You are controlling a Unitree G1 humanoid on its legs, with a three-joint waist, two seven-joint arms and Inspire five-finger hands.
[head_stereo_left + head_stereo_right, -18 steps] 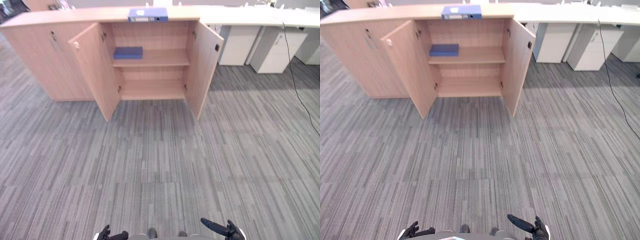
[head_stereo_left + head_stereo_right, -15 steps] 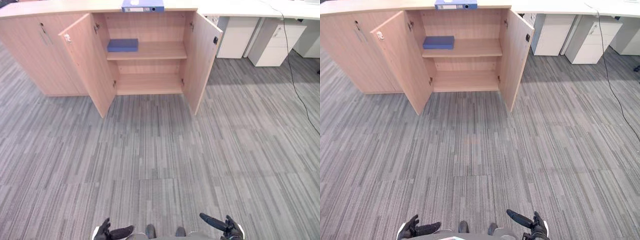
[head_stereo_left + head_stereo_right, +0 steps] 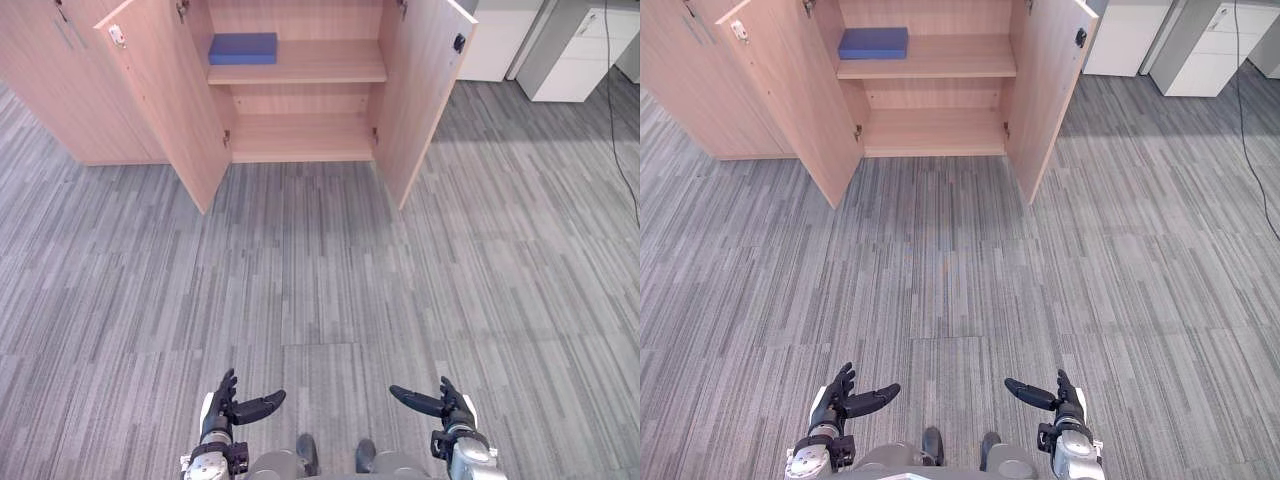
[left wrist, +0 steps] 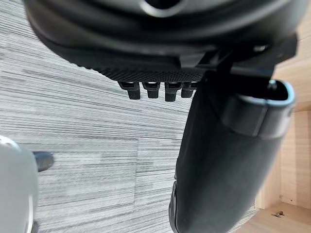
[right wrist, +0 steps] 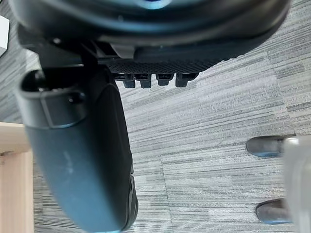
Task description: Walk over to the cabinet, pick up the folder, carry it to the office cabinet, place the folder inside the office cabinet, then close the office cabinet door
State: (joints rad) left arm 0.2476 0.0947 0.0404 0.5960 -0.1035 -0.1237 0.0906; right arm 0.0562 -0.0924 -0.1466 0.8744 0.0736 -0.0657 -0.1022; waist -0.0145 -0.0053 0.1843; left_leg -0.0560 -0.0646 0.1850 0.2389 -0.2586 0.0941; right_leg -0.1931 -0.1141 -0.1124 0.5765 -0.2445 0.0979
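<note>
The light wooden cabinet (image 3: 790, 95) stands doors open, a flat blue rectangular object (image 3: 873, 43) on its upper shelf. Dark left hand (image 3: 838, 404) and dark right hand (image 3: 1058, 400) hover empty, fingers straight.

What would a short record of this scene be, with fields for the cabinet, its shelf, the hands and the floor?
cabinet: wooden, left door and right door both swung open
upper shelf: blue flat object lying at its left end
left hand: open, holds nothing, well short of the cabinet
right hand: open, holds nothing, well short of the cabinet
floor: grey striped carpet
</note>
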